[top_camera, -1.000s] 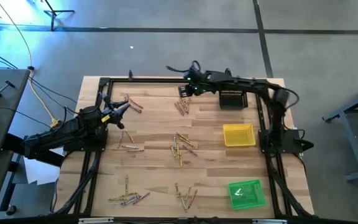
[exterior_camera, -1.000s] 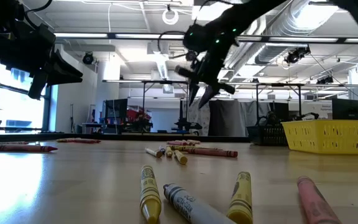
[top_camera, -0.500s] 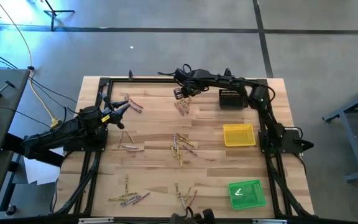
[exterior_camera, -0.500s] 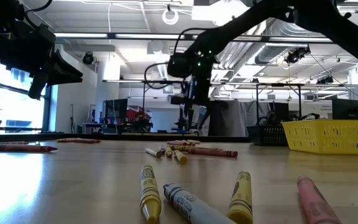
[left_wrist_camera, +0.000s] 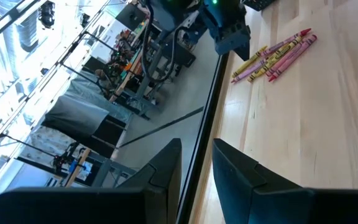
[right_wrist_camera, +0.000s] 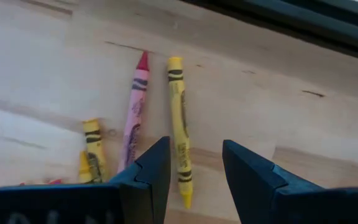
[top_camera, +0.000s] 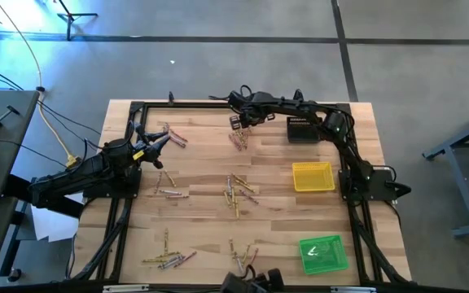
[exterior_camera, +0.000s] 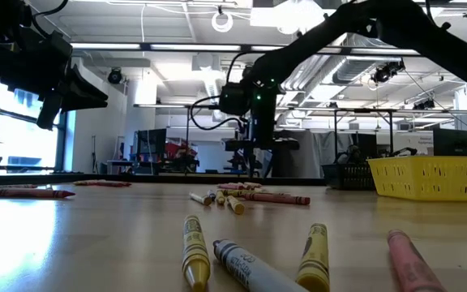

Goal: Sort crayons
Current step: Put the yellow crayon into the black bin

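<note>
Many crayons lie flat on the wooden table in loose clusters. One cluster (top_camera: pixel 238 140) lies at the far middle, and my right gripper (top_camera: pixel 237 122) hangs open just above it, pointing steeply down. In the right wrist view a yellow crayon (right_wrist_camera: pixel 179 124) runs up between the two fingers of that gripper (right_wrist_camera: pixel 194 146), beside a pink crayon (right_wrist_camera: pixel 135 106) and short yellow ones (right_wrist_camera: pixel 92 149). In the low view the right gripper (exterior_camera: pixel 254 161) is clear of the tabletop. My left gripper (top_camera: pixel 163 140) waits open at the table's left, with nothing between its fingers (left_wrist_camera: pixel 197 146).
A black tray (top_camera: pixel 304 129), a yellow tray (top_camera: pixel 312 176) and a green tray (top_camera: pixel 324 253) stand in a row along the right side. More crayon clusters lie at the far left (top_camera: pixel 172 135), the left (top_camera: pixel 168 185), the middle (top_camera: pixel 238 194) and the near edge (top_camera: pixel 168 256).
My right gripper has come down toward the crayon cluster at the far middle and has moved a little toward the table's left. It has tipped from a slant to point steeply down. Its fingers have stayed open. No crayon has moved.
</note>
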